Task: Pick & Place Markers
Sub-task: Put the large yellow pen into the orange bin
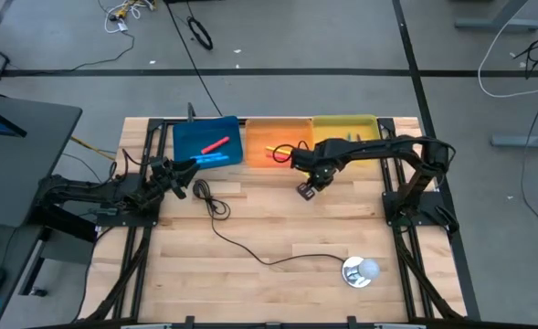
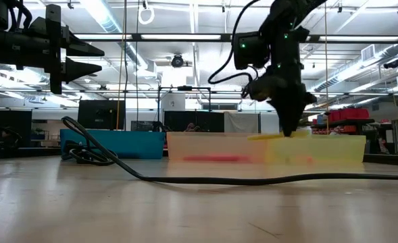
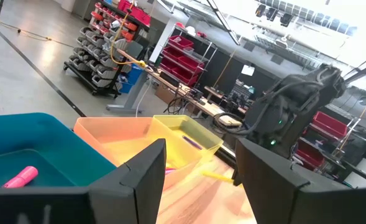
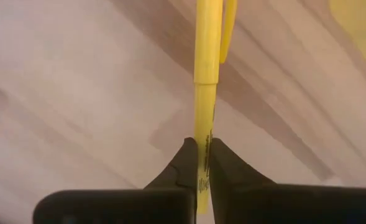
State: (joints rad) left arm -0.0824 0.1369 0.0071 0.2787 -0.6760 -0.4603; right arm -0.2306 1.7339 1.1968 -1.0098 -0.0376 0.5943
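Note:
My right gripper (image 1: 307, 187) hangs over the table in front of the orange tray (image 1: 278, 137), shut on a yellow marker (image 4: 206, 74). My left gripper (image 1: 184, 172) is open near the blue tray (image 1: 206, 137); its fingers are apart in the left wrist view (image 3: 198, 168) and touch nothing. A red-pink marker (image 1: 216, 144) and two blue ones (image 1: 212, 158) lie in the blue tray. Red and yellow markers (image 1: 280, 153) lie in the orange tray. A purple marker (image 3: 192, 143) lies in the yellow tray (image 1: 346, 128). My right gripper pinches the yellow marker between its two fingertips (image 4: 186, 158) on the printed barrel near one end (image 4: 202, 165). The capped end with its clip (image 4: 228, 31) sticks out beyond them. The fingers point down from above (image 2: 290, 131). The marker (image 2: 273, 136) lies about level, lifted clear of the table.
The three trays stand side by side along the far edge. A thin black cable (image 1: 223, 215) coils near my left gripper and runs across the wood to a round silver-white object (image 1: 360, 270) near the right front. Bare wood lies between cable and trays.

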